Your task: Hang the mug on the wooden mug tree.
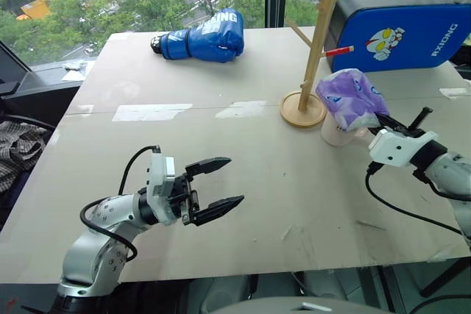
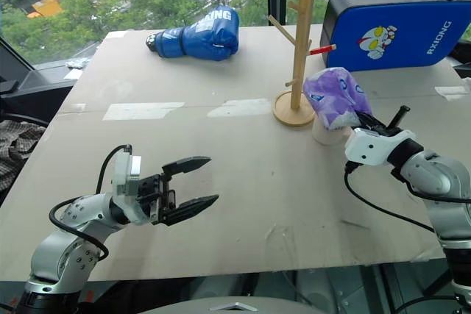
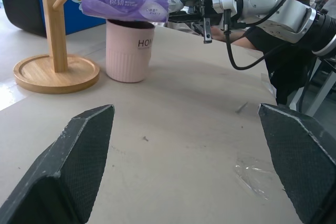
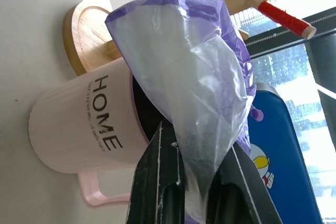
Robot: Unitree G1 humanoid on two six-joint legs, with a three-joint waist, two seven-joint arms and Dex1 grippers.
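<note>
Tabletop point(image 1: 221, 204) of pale beige board carries everything, with two strips of whitish tape across its middle. One blue padded case with a cartoon figure point(image 1: 401, 31) stands at the far right edge. One tall light wooden mug tree with a round disc base and one red-tipped peg point(image 1: 313, 64) rises just left of it. One blue boxing glove point(image 1: 202, 36) lies at the far side. One small pale mug lettered HOME point(image 4: 79, 124) stands upright just beside the tree's base, one purple-and-white plastic packet point(image 1: 352, 98) held over its mouth. Right claw point(image 4: 202, 182) is clamped on that packet. Left claw point(image 1: 215, 190) hangs wide apart, holding nothing, over bare board.
</note>
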